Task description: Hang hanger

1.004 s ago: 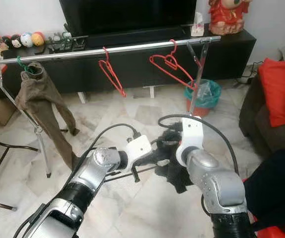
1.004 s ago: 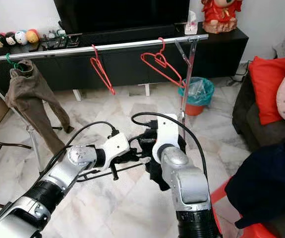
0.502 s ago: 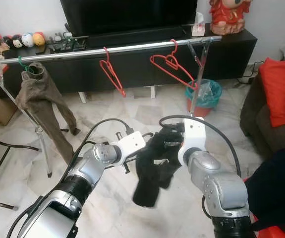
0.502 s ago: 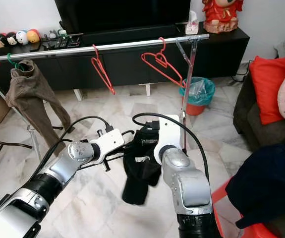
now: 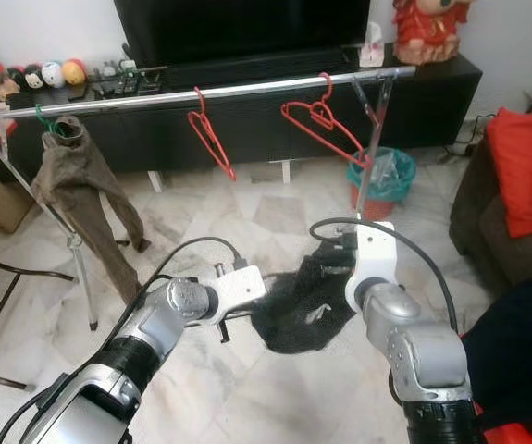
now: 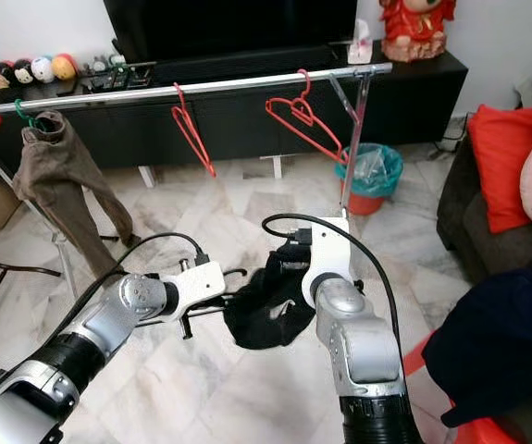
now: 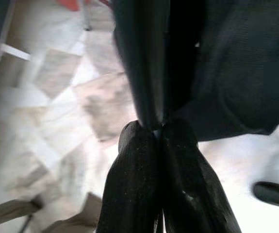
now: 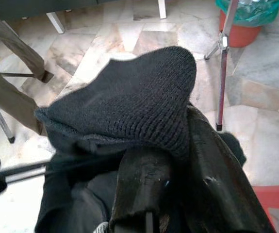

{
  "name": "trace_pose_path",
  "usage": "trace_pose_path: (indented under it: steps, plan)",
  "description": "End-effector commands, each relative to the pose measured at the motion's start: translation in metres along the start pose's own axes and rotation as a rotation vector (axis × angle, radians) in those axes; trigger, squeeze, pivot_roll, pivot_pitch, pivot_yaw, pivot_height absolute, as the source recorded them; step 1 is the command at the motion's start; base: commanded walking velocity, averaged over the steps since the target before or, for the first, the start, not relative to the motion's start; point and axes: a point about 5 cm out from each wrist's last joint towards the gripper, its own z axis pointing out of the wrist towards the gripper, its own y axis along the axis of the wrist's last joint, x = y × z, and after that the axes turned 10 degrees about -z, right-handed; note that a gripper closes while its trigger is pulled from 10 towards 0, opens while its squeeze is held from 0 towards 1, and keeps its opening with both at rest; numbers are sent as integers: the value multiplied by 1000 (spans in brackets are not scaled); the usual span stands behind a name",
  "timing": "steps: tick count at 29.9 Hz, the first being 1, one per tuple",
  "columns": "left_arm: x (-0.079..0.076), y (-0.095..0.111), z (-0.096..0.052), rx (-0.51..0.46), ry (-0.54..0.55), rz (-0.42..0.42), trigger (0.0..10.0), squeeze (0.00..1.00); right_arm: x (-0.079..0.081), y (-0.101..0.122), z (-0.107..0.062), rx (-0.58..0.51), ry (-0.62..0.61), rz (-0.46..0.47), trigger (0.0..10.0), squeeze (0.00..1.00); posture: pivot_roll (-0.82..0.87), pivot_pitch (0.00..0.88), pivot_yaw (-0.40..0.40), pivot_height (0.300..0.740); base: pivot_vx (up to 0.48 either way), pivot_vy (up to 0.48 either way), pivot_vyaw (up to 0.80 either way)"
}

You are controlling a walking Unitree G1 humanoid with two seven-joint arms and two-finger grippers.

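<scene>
A black garment (image 5: 301,310) is stretched low above the floor between my two grippers. My left gripper (image 5: 267,298) is shut on a black hanger (image 6: 235,274) at the cloth's left edge; the left wrist view shows its fingertips (image 7: 134,141) pressed together on a dark band. My right gripper (image 5: 332,270) is shut on the knitted cloth (image 8: 129,111) at its upper right. Beyond them runs a silver rail (image 5: 228,90) carrying two red hangers (image 5: 208,134) (image 5: 321,125).
Brown trousers (image 5: 76,180) hang on a green hanger at the rail's left end. A teal bin (image 5: 381,176) stands by the rail's right post (image 5: 369,153). A black TV stand (image 5: 275,102) runs behind. A sofa with a red cushion (image 5: 520,166) and dark clothing (image 5: 515,356) is at the right.
The garment, bunched one second ago and hanging long half a second ago, is now spread wide between the grippers. The left gripper has dropped and drawn left.
</scene>
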Motion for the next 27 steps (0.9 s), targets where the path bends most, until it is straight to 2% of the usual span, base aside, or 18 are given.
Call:
trace_pose_path:
  steps: [1, 5, 6, 9, 10, 15, 20, 22, 25, 27]
  plan:
    - [6, -7, -3, 31, 35, -7, 10000, 0, 2, 8, -2, -44, -6, -9, 10000, 0, -36, 37, 105, 740, 0, 0, 0]
    - [11, 4, -3, -46, 92, -42, 10000, 0, 3, 7, -1, -44, 0, -7, 10000, 0, -37, 35, 106, 740, 0, 0, 0]
    - [9, 10, -2, -106, 67, -109, 10000, 0, 5, 8, -1, -49, 16, -1, 10000, 0, -39, 35, 106, 740, 0, 0, 0]
    - [2, 16, -1, -172, -1, -160, 10000, 0, 8, 11, -2, -56, 36, 13, 10000, 0, -39, 34, 106, 740, 0, 0, 0]
    - [-4, 19, -2, -209, -59, -175, 10000, 0, 11, 12, -3, -60, 52, 13, 10000, 0, -40, 34, 106, 740, 0, 0, 0]
    - [-9, 21, -2, -243, -94, -194, 10000, 0, 16, 12, -4, -58, 71, 20, 10000, 0, -38, 33, 104, 740, 0, 0, 0]
    - [-3, 26, -1, -287, -42, -243, 10000, 0, 21, 14, -6, -64, 94, 41, 10000, 0, -39, 34, 105, 740, 0, 0, 0]
    - [-8, 28, -1, -319, -107, -274, 10000, 0, 24, 16, -7, -69, 115, 42, 10000, 0, -42, 33, 106, 740, 0, 0, 0]
    - [-18, 31, -4, -351, -212, -277, 10000, 0, 28, 17, -8, -76, 146, 49, 10000, 0, -42, 33, 106, 740, 0, 0, 0]
    - [-21, 31, -4, -356, -233, -269, 10000, 0, 29, 18, -9, -78, 153, 63, 10000, 0, -42, 33, 106, 740, 0, 0, 0]
